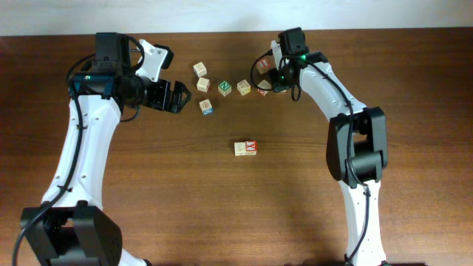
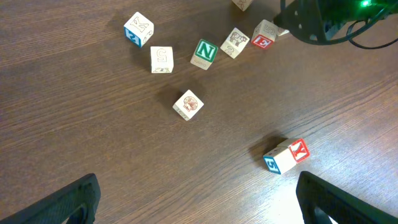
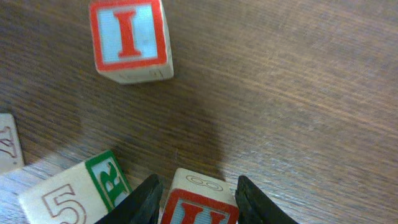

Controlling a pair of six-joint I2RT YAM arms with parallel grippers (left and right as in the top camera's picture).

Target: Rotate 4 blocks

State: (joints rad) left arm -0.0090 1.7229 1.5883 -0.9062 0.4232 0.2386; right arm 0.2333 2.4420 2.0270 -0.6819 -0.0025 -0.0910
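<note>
Jaws of my right hand (image 3: 198,186) sit half-closed astride the red-lettered light-wood cube (image 3: 199,208) on the bench (image 3: 298,93); a firm pinch I cannot confirm. I'd squeeze squarely and twist slowly, clear of the green-printed wooden cube (image 3: 74,193). Left hand (image 2: 199,205) gapes, empty.

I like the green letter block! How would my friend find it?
On the brown wooden table, find the right arm's black end effector near the far edge. In the row stretching left from it sits a light-wood cube; only its top shows a green N.
</note>
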